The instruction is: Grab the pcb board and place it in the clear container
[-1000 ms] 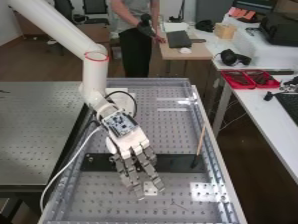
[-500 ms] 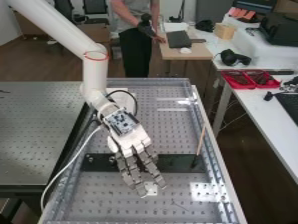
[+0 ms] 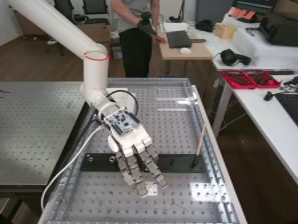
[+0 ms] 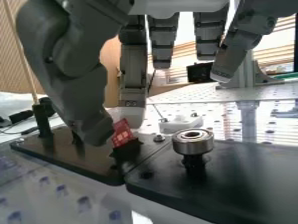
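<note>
Red, thin and flat-faced: the pcb board stood in a black holder on a smooth, dark, round-cornered plate, close to the seam with a second plate. Long axis steep, top leaning slightly to the thumb side, broad face toward the wrist camera. Hand low over the plates, fingers long, nearly straight, slightly spread; board between thumb tip and a fingertip, contact unclear.

Wrist view gave the board's face and a shiny ring-shaped metal bearing on a black peg. High view gave the layout: plates crosswise on the perforated tabletop, between its long edges; slender wooden stick upright by the right edge; small white block beyond the plates, toward the near edge.
</note>
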`<state>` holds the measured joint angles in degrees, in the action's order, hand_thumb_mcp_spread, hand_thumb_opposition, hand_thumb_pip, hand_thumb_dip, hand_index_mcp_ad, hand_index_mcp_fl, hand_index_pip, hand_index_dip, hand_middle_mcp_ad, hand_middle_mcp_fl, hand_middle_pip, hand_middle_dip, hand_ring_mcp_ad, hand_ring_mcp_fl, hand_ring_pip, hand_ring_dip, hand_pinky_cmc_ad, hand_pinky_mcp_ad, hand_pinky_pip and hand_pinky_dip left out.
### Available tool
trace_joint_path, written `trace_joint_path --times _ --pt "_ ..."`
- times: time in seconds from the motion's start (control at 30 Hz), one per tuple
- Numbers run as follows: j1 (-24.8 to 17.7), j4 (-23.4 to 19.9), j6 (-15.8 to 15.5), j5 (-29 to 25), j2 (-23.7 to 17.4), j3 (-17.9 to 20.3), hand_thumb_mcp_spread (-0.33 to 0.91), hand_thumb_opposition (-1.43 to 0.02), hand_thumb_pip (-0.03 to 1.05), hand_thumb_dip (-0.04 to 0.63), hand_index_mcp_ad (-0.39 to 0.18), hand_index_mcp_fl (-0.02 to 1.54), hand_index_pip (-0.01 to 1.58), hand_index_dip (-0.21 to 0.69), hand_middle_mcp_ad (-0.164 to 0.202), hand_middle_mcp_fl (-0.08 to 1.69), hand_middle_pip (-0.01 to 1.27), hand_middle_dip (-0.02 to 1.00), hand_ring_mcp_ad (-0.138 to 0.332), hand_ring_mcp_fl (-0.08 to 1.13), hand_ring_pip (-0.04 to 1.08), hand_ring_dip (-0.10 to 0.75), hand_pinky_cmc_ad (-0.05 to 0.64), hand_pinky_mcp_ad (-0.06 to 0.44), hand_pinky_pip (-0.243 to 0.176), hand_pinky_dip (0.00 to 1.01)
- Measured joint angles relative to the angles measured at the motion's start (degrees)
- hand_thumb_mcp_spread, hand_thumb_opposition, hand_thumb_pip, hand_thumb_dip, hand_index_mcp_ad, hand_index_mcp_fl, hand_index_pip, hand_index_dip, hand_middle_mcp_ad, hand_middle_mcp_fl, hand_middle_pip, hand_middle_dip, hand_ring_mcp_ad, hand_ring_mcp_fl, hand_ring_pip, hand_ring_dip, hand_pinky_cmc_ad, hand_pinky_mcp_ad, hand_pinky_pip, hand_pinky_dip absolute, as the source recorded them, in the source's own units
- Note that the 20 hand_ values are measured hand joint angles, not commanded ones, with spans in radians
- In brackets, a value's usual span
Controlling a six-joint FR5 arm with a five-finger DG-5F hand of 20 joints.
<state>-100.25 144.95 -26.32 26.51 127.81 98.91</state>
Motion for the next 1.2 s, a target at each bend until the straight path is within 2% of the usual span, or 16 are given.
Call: trace_joint_path --times 0.13,0.17,0.43,0.73,0.8,0.9,1.2 --pt "0.05 -1.38 -1.39 -0.08 -0.89 0.47 0.42 -0.92 0.66 0.253 0.042 0.35 1.53 0.134 0.073 0.05 0.13 0.14 0.262 0.00 0.09 -0.003 0.328 0.216 -0.106 0.64" --pt "0.07 -2.08 -2.19 -0.08 -1.41 0.69 0.42 -0.92 0.66 0.253 0.044 0.35 1.53 0.134 0.065 0.05 0.13 0.14 0.264 0.00 0.09 -0.003 0.328 0.216 -0.106 0.64" --pt "-0.13 -7.94 -8.39 0.34 -5.93 2.69 0.41 -0.92 0.66 0.253 0.045 0.36 1.53 0.134 0.065 0.09 0.13 0.14 0.260 0.00 0.09 -0.003 0.328 0.215 -0.106 0.63" --pt "-1.41 -11.36 -11.48 3.52 -9.91 4.13 0.41 -0.91 0.65 0.253 0.042 0.40 1.53 0.134 0.065 0.10 0.13 0.14 0.264 0.00 0.10 0.000 0.328 0.215 -0.105 0.62" --pt "-1.79 -11.18 -11.44 5.58 -10.96 4.30 0.46 -0.93 0.66 0.258 0.026 0.50 1.54 0.140 0.066 0.12 0.13 0.14 0.260 0.00 0.10 0.000 0.326 0.216 -0.099 0.62" --pt "-2.39 -10.10 -10.88 9.07 -12.30 4.36 0.46 -0.93 0.66 0.258 0.021 0.49 1.54 0.140 0.063 0.12 0.13 0.14 0.260 0.00 0.10 0.000 0.328 0.215 -0.093 0.62" --pt "-5.50 -4.53 -6.56 21.23 -15.20 3.46 0.46 -0.93 0.66 0.258 0.021 0.49 1.54 0.141 0.063 0.12 0.13 0.14 0.260 0.00 0.09 0.000 0.328 0.215 -0.091 0.57"
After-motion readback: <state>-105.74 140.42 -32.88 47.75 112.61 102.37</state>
